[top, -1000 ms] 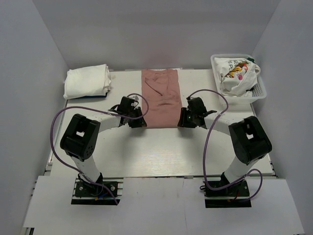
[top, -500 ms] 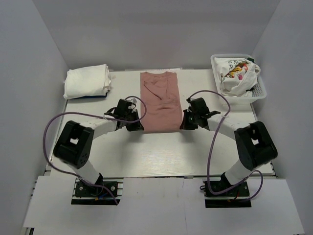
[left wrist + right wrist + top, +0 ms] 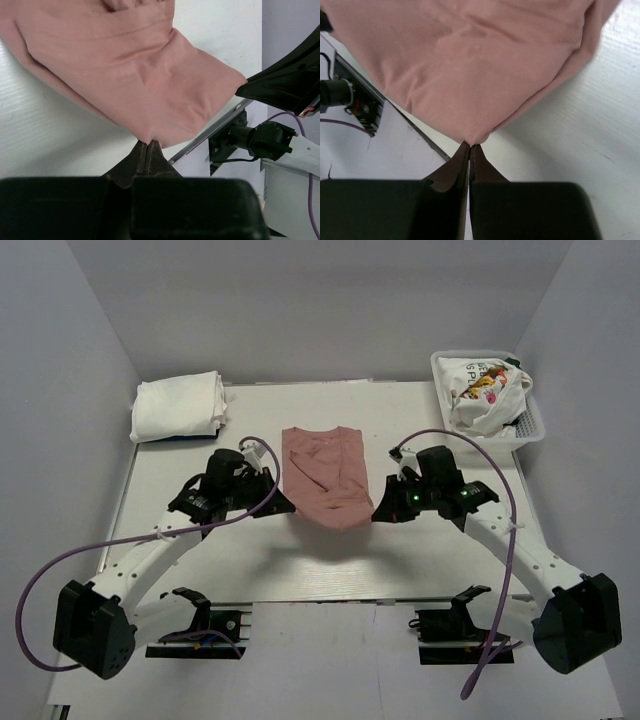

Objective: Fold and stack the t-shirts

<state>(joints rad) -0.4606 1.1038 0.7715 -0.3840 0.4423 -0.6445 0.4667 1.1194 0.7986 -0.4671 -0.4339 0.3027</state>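
Both arms have swung back toward the near edge of the white table (image 3: pixel 320 565), and the dusty-pink cotton t-shirt (image 3: pixel 322 470) has come with them. Its collar end lay at the far edge a second ago and now sits only a little nearer, still in the far part of the table. Its near hem hangs in a shallow sag between the two claws, lifted off the surface. The left gripper (image 3: pixel 284 505) is pinched tight on the hem's left corner and the right gripper (image 3: pixel 379 511) on its right corner. Both wrist views show the jaws pressed flat together with a nub of pink cloth caught at the tips. This looks like the start of a fold, where the held hem would next be carried up and over toward the collar. The folded stack of plain white t-shirts (image 3: pixel 178 406) lies at the far left. A white printed t-shirt (image 3: pixel 480 390) sits bunched in the white plastic mesh basket (image 3: pixel 532 420) at the far right, well apart from the pink one.
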